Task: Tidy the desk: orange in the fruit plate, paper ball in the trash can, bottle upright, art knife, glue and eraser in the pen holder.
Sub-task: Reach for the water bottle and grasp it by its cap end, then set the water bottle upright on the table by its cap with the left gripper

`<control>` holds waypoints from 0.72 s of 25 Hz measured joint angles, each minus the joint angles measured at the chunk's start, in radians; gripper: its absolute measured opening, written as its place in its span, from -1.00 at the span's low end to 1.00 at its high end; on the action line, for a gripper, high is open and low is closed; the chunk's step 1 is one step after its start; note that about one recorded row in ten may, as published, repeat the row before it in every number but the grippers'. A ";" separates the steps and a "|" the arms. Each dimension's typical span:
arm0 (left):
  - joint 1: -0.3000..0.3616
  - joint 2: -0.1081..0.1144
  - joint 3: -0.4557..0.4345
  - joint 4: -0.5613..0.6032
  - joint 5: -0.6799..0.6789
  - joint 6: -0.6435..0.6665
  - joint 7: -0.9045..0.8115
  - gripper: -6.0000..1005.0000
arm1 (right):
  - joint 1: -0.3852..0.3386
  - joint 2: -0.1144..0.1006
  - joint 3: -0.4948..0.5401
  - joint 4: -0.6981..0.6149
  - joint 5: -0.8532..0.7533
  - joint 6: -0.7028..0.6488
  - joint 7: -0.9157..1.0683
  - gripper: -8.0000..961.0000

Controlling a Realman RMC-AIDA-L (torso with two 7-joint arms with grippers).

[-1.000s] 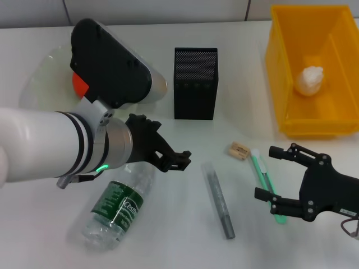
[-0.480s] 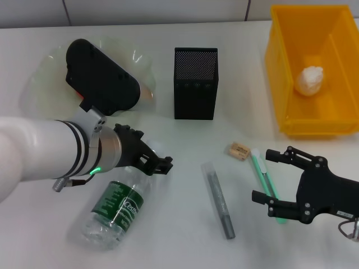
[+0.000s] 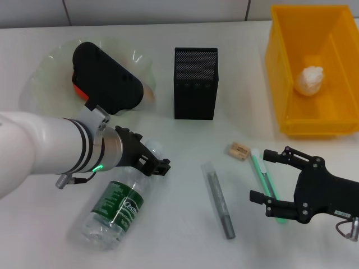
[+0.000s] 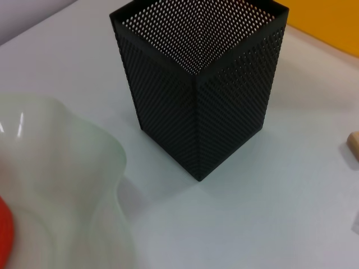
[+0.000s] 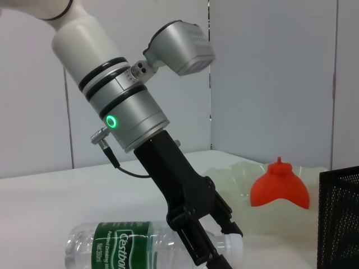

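A clear bottle (image 3: pixel 116 208) with a green label lies on its side at the front left. My left gripper (image 3: pixel 157 166) is at its neck, fingers open on either side of the cap, as the right wrist view (image 5: pixel 216 242) shows. The red-orange (image 3: pixel 78 88) object sits in the pale fruit plate (image 3: pixel 45 73). The paper ball (image 3: pixel 310 80) lies in the yellow bin (image 3: pixel 286 84). My right gripper (image 3: pixel 259 175) is open above a green tool with a white tip (image 3: pixel 262 175). A grey stick (image 3: pixel 219 199) and a tan eraser (image 3: pixel 239 151) lie on the table. The black mesh pen holder (image 3: pixel 195 83) stands behind them.
The left wrist view shows the pen holder (image 4: pixel 196 84) close by, the plate's rim (image 4: pixel 61 185) and the red-orange object's edge (image 4: pixel 4 235). The left arm's black wrist housing (image 3: pixel 106 84) hangs over the plate.
My left gripper has drawn back to the left and down onto the bottle's neck. My right gripper has shifted slightly left along the green tool.
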 joint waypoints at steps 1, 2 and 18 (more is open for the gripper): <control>-0.003 0.000 -0.001 -0.002 0.000 0.002 0.001 0.41 | 0.000 0.000 0.001 0.000 0.000 0.000 0.001 0.77; -0.007 0.000 -0.003 -0.003 -0.002 0.008 0.001 0.40 | 0.000 0.000 0.002 0.000 0.000 0.000 0.001 0.77; -0.042 0.006 -0.091 0.031 -0.090 0.112 0.120 -0.09 | 0.001 -0.002 0.007 0.000 0.001 -0.005 0.018 0.76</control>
